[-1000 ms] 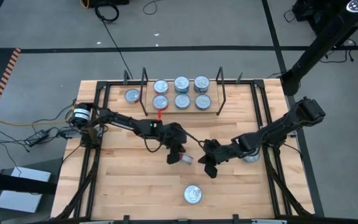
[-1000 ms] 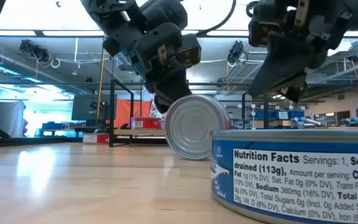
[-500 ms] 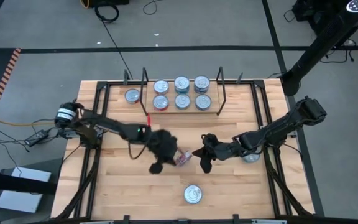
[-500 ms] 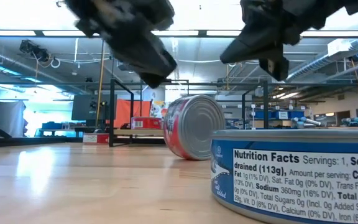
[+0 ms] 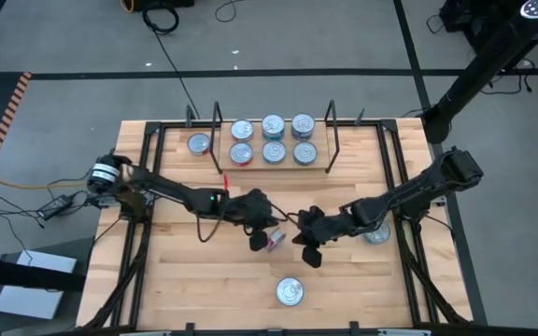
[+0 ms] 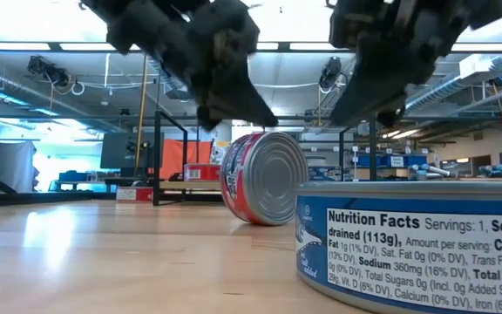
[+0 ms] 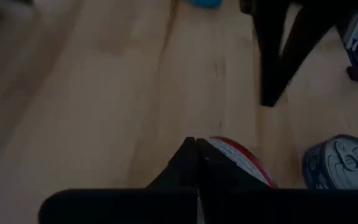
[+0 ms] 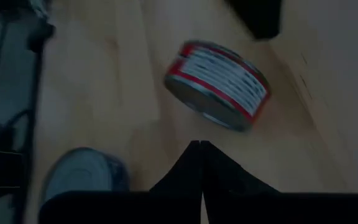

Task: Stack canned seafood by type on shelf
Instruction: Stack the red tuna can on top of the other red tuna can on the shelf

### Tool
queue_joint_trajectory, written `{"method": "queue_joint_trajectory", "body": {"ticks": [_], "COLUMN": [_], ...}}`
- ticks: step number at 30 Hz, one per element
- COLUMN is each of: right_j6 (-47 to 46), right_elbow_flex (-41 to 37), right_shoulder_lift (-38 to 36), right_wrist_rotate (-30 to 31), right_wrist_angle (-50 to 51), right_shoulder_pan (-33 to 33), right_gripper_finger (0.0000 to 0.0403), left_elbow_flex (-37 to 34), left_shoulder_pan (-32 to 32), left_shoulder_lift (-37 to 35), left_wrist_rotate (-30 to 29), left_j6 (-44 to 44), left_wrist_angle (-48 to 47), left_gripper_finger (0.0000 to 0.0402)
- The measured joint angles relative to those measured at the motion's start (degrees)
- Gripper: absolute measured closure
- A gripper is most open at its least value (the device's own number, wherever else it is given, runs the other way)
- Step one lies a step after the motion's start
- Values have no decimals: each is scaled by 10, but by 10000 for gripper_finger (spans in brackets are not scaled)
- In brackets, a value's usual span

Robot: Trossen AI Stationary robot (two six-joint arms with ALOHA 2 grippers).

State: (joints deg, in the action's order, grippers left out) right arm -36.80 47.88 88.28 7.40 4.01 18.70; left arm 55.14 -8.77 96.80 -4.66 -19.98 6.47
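Your red tin stands on edge mid-table (axis level), between both closed, empty grippers; left gripper is nearer than right gripper.

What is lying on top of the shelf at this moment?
Six tins lie on the shelf, in two rows of three. The one at front left has a red label. Anything beneath them is covered.

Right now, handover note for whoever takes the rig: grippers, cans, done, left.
Left gripper: shut, empty, beside the red-label can.
Right gripper: shut, empty, on that can's other side.
Red-label can stands on its edge mid-table, unheld.
Shelf: six cans on it.
Loose: one can left of the shelf, one at the near edge, one under the right arm.
Left: right the tipped can, shelve the loose ones by type.
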Motion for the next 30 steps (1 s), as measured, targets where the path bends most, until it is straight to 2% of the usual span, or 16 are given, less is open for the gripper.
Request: {"method": "queue_joint_trajectory", "body": {"ticks": [6,13,18,23,27,30], "right_j6": [-18,-114,-111,-98,-100,-106], "right_elbow_flex": [0,0,0,0,0,0], "right_shoulder_lift": [64,92,64,41,42,43], "right_wrist_rotate": [-14,31,29,-21,-71,-81], "right_wrist_angle": [-61,-83,-87,-132,-191,-207], "right_shoulder_pan": [-18,-32,-20,4,23,39], "right_gripper_finger": [394,394,394,393,394,394], "left_elbow_flex": [1,9,14,8,-11,-30], "left_shoulder_pan": [-20,-37,-34,-32,-33,-35], "left_shoulder_lift": [50,36,-7,-73,-83,-73], "left_wrist_rotate": [11,24,28,71,119,126], "left_j6": [-45,-26,22,88,92,86], "left_wrist_angle": [27,54,-67,-129,-126,-103], "left_gripper_finger": [401,401,401,401,401,401]}}
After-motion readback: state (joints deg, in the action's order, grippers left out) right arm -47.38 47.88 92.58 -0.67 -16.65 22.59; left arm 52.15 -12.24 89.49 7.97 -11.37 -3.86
